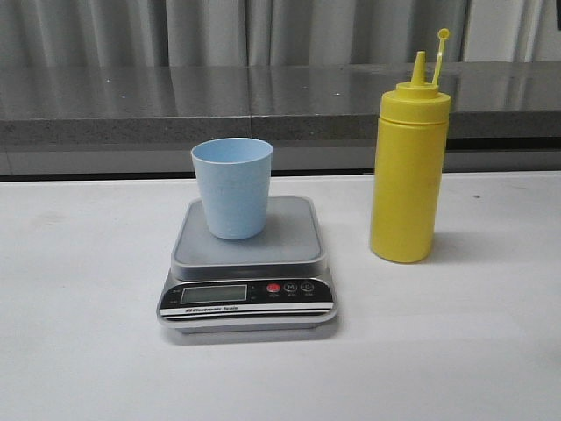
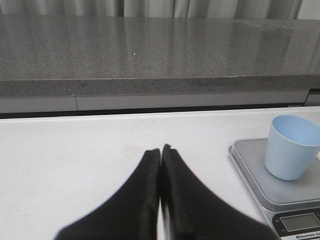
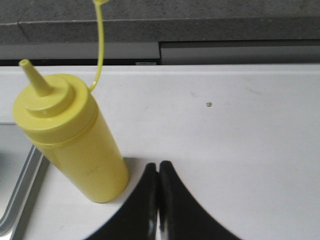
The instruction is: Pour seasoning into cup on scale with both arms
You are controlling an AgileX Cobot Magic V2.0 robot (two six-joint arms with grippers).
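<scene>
The cup (image 1: pixel 232 187) stood upright on the grey platform of the scale (image 1: pixel 248 263), near the middle of the white worktop (image 1: pixel 79 333). The seasoning bottle (image 1: pixel 407 175) stood upright to the scale's right, apart from it, its cap off the nozzle on its tether. The left gripper (image 2: pixel 160 149) had its fingers pressed together, holding nothing. The right gripper (image 3: pixel 158 165) was likewise pressed together, well above the worktop.

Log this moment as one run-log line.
Both pincers shut, empty | light blue plastic cup on grey digital scale | yellow squeeze bottle upright, untouched
</scene>
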